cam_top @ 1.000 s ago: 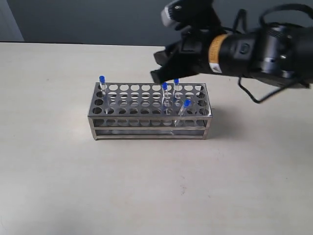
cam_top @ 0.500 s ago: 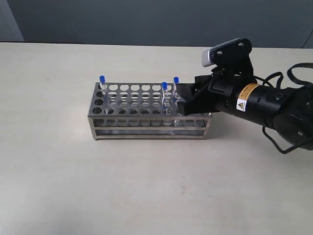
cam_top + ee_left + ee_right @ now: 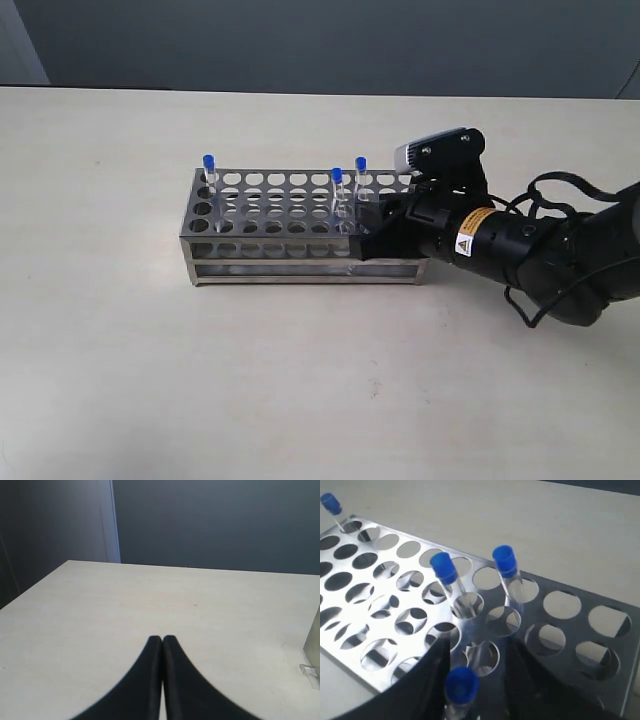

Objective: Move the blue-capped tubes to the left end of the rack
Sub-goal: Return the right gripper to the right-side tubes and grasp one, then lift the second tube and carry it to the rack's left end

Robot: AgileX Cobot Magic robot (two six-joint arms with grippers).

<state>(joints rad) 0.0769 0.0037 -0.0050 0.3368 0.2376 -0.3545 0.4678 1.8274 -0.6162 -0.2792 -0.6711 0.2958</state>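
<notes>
The shiny steel rack (image 3: 290, 268) stands mid-table. One blue-capped tube (image 3: 209, 165) sits in its far-left corner hole. Two more tubes (image 3: 337, 180) (image 3: 360, 165) stand toward the right end. My right gripper (image 3: 385, 222) lies low over the rack's right end and hides the fourth tube in the exterior view. In the right wrist view the gripper (image 3: 477, 647) is open, and that tube's blue cap (image 3: 461, 685) stands between the fingers, close to one of them. My left gripper (image 3: 162, 639) is shut on nothing over bare table.
The rack's top plate (image 3: 575, 627) has many vacant holes, most of them left of the two standing tubes (image 3: 444, 569) (image 3: 504, 560). A grey metal edge (image 3: 314, 640) shows at the side of the left wrist view. A dark wall runs behind the table.
My right arm has come down from above and behind the rack to its right end. Its open fingers now straddle the front-right tube. The tubes have not moved.
</notes>
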